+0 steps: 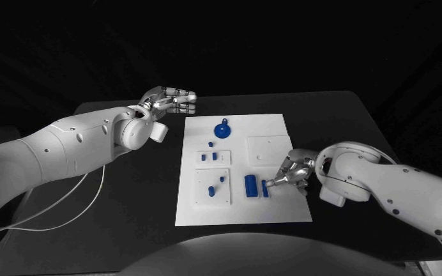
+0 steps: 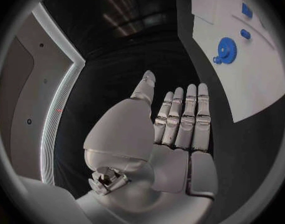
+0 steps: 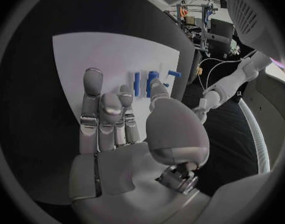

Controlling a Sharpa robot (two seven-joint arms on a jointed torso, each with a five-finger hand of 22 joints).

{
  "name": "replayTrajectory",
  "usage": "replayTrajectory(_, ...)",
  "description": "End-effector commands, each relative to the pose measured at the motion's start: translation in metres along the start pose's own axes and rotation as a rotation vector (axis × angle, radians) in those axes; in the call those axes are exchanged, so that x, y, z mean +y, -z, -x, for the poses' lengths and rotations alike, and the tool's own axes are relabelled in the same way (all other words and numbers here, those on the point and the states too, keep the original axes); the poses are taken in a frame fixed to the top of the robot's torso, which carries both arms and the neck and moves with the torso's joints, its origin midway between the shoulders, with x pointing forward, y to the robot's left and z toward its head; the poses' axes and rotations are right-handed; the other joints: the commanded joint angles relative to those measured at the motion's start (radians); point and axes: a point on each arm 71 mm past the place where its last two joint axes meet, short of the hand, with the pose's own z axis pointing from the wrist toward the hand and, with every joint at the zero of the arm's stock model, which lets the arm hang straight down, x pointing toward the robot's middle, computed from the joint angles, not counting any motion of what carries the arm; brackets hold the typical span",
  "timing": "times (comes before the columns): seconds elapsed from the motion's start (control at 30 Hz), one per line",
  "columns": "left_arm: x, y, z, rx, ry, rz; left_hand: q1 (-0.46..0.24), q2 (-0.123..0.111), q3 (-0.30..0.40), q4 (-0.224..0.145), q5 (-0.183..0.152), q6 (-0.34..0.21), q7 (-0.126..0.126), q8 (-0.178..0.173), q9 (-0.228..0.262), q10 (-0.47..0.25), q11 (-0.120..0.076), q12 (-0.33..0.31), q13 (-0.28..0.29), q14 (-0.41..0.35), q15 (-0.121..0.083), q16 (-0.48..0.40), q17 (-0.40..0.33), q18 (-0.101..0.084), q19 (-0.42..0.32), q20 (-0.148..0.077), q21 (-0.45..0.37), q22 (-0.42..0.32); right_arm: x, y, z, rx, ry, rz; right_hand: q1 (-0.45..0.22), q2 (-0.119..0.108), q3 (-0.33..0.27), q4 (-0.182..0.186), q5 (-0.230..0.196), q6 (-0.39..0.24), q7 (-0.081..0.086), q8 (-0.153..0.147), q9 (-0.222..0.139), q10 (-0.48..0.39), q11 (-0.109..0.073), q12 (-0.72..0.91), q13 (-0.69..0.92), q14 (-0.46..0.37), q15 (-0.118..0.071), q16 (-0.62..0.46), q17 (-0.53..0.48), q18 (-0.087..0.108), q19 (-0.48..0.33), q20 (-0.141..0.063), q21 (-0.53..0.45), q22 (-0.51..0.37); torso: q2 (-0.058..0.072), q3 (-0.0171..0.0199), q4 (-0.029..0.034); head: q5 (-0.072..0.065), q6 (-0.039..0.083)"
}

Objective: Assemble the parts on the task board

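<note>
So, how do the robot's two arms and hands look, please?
Both arms are smooth white shells with rounded joints. The left arm has small dark dots and a thin white cable trailing beneath it. The left hand and right hand are silver metal with segmented fingers.

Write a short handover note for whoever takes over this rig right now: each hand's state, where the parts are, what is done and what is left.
Left hand: open, holding nothing, over the black table beside the task board's far left corner.
Right hand: open, fingers apart, at the board's right edge, close to the blue bars; no grip visible.
Parts: blue gear lies at the board's far end; small blue pieces sit on the left plates.
Done: cannot tell which pieces are seated.
Left: gear and bars look loose, probably still to assemble.
</note>
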Motion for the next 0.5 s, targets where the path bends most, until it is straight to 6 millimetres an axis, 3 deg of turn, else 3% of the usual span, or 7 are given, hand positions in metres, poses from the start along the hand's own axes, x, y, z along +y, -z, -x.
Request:
replayTrajectory(0.03, -0.003, -0.001, 0.002, -0.026, -0.009, -0.033, 0.004, 0.004, -0.001, -0.005, 0.004, 0.015, -0.002, 0.001, 0.002, 0.004, -0.004, 0.000, 0.001, 0.006, -0.004, 0.000, 0.000, -0.005, 0.002, -0.004, 0.001, 0.000, 0.006, 0.000, 0.025, -0.104, -0.091, 0.134, 0.015, 0.008, -0.006, 0.015, 0.023, -0.005, 0.001, -0.005, -0.009, -0.007, 0.001, -0.001, -0.008, -0.002, 0.003, -0.010, -0.007, 0.012, 0.035, 0.008, -0.011, -0.005, -0.001, -0.0003, 0.0021, -0.009, 0.001)
replayTrajectory(0.1, -0.004, -0.001, 0.003, -0.036, -0.011, -0.041, 0.004, 0.006, -0.001, -0.006, 0.005, 0.033, -0.004, 0.002, 0.003, 0.007, -0.005, 0.000, 0.001, 0.008, -0.005, 0.000, 0.000, -0.006, 0.002, -0.004, 0.001, 0.000, 0.008, -0.001, 0.047, -0.170, -0.163, 0.195, 0.024, 0.032, -0.016, -0.011, 0.069, 0.003, 0.000, -0.005, -0.016, -0.011, 0.000, -0.006, -0.017, -0.005, 0.004, -0.027, -0.019, 0.012, 0.033, 0.008, -0.036, -0.018, -0.003, -0.0013, 0.0022, -0.013, 0.022)
replayTrajectory(0.17, -0.006, -0.003, 0.005, -0.048, -0.011, -0.051, 0.003, 0.008, -0.001, -0.006, 0.005, 0.039, -0.006, 0.002, 0.003, 0.010, -0.006, 0.000, 0.001, 0.009, -0.006, 0.000, 0.000, -0.007, 0.002, -0.005, 0.000, 0.000, 0.008, -0.003, 0.066, -0.236, -0.232, 0.252, 0.042, 0.066, -0.019, -0.045, 0.226, 0.013, -0.001, -0.005, -0.022, -0.042, -0.001, -0.071, -0.072, -0.023, 0.002, -0.098, -0.075, 0.008, 0.024, 0.009, -0.055, -0.033, -0.007, -0.0035, 0.0022, -0.014, 0.045)
replayTrajectory(0.23, -0.009, -0.004, 0.007, -0.063, -0.007, -0.061, 0.004, 0.010, -0.001, -0.006, 0.007, 0.045, -0.008, 0.002, 0.003, 0.014, -0.007, 0.000, 0.000, 0.012, -0.007, 0.000, 0.000, -0.008, 0.002, -0.006, 0.000, 0.000, 0.008, -0.006, 0.085, -0.303, -0.307, 0.306, 0.071, 0.091, -0.009, -0.080, 0.309, 0.027, -0.008, -0.006, -0.025, -0.051, -0.007, -0.117, -0.116, -0.032, -0.002, -0.163, -0.131, 0.003, 0.024, 0.006, -0.079, -0.056, -0.008, -0.0049, 0.0018, -0.014, 0.080)
replayTrajectory(0.4, -0.022, -0.012, 0.015, -0.145, 0.000, -0.106, 0.010, 0.016, -0.001, -0.009, 0.014, 0.034, -0.012, 0.000, 0.002, 0.019, -0.010, 0.000, 0.000, 0.018, -0.009, 0.000, 0.000, -0.011, 0.002, -0.008, 0.001, 0.000, 0.001, -0.023, 0.130, -0.424, -0.516, 0.448, 0.096, 0.108, 0.121, -0.207, 0.266, 0.019, 0.008, -0.004, -0.058, -0.075, 0.012, -0.319, -0.352, -0.087, 0.019, -0.394, -0.285, -0.006, -0.024, 0.027, -0.263, -0.244, -0.023, -0.0109, 0.0057, -0.020, 0.173)
replayTrajectory(0.43, -0.025, -0.013, 0.016, -0.158, -0.002, -0.116, 0.013, 0.017, 0.000, -0.010, 0.016, 0.021, -0.029, -0.001, 0.001, 0.009, -0.013, 0.000, 0.000, 0.016, -0.009, 0.000, 0.000, -0.011, 0.004, -0.009, 0.001, 0.000, 0.001, -0.027, 0.135, -0.430, -0.544, 0.468, 0.109, 0.098, 0.131, -0.227, 0.251, -0.007, 0.019, -0.003, -0.067, -0.099, 0.023, -0.361, -0.388, -0.130, 0.034, -0.436, -0.307, -0.010, -0.062, 0.037, -0.296, -0.269, -0.024, -0.0111, 0.0059, -0.020, 0.181)
replayTrajectory(0.5, -0.032, -0.015, 0.018, -0.186, -0.007, -0.141, 0.013, 0.014, 0.001, -0.011, 0.017, -0.114, -0.048, -0.009, -0.005, -0.047, -0.025, -0.001, -0.001, -0.016, -0.017, -0.001, -0.001, -0.004, 0.008, -0.004, 0.002, 0.000, -0.002, -0.034, 0.146, -0.448, -0.609, 0.512, 0.135, 0.103, 0.187, -0.279, 0.215, -0.079, 0.054, -0.005, -0.113, -0.135, 0.066, -0.548, -0.588, -0.252, 0.096, -0.608, -0.438, -0.012, -0.245, 0.093, -0.341, -0.393, -0.024, -0.0111, 0.0060, -0.011, 0.217)
